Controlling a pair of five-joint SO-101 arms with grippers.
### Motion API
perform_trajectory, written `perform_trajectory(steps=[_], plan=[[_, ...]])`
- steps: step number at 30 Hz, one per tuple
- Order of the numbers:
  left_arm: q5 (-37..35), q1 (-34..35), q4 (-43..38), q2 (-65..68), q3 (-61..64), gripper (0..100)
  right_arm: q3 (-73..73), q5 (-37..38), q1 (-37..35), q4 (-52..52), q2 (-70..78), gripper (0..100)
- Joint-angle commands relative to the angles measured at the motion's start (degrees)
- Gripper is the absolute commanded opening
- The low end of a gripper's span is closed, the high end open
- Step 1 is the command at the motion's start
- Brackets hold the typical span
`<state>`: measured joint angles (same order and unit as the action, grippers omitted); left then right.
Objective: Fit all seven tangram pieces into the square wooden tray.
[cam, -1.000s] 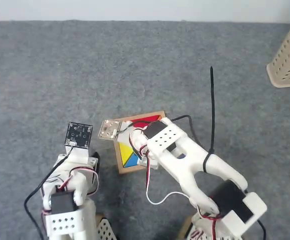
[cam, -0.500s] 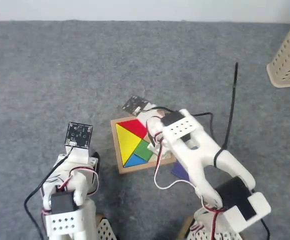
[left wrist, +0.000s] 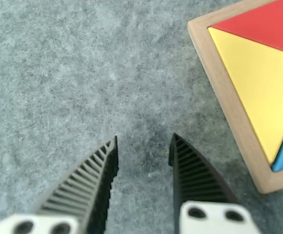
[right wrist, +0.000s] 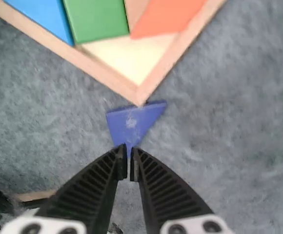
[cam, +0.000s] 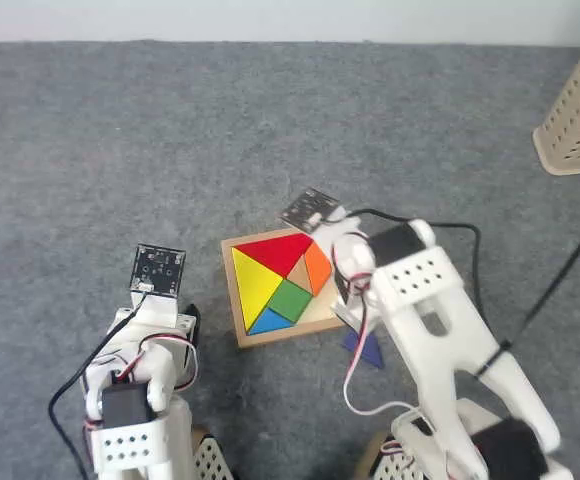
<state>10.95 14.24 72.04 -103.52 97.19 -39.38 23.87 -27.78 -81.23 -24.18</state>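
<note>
Grey carpet, wooden tray; right fingers nearly closed just short of dark blue triangle, left fingers apart.

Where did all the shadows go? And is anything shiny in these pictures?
High view: the light is soft and even, so no hard shadows fall on the carpet. Left wrist view: the yellow piece looks flat, with no glare. Right wrist view: the blue triangle has a pale patch in its middle, maybe shine, maybe a scuff.

Left pincer spread, right pincer nearly closed, both low
</note>
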Motion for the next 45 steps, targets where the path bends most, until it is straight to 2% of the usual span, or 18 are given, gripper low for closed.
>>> perform_trajectory(steps=[1, 5, 11, 16, 21, 30, 45], plan=[[0.26, -0.18, 0.35, -1.05, -0.57, 17, -8.0, -0.88, 0.31, 7.78, -2.51, 1.1], [0.26, -0.26, 0.35, -1.05, -0.57, 17, -11.6, -11.08, -1.89, 13.14, -1.19, 5.1], [0.26, -0.26, 0.35, -1.05, -0.57, 17, -11.6, -22.42, -1.71, 13.49, 1.27, 26.1], [0.26, -0.26, 0.35, -1.05, -0.57, 17, -11.6, -29.27, -2.07, 14.37, 5.23, 27.5], [0.26, -0.26, 0.35, -1.05, -0.57, 17, -11.6, -30.07, -2.24, 16.75, 7.78, 27.5], [0.26, -0.26, 0.35, -1.05, -0.57, 17, -12.57, -30.15, -9.1, 19.03, 8.48, 27.5], [0.26, -0.26, 0.35, -1.05, -0.57, 17, -14.86, -29.63, -8.57, 20.88, 7.96, 27.4]])
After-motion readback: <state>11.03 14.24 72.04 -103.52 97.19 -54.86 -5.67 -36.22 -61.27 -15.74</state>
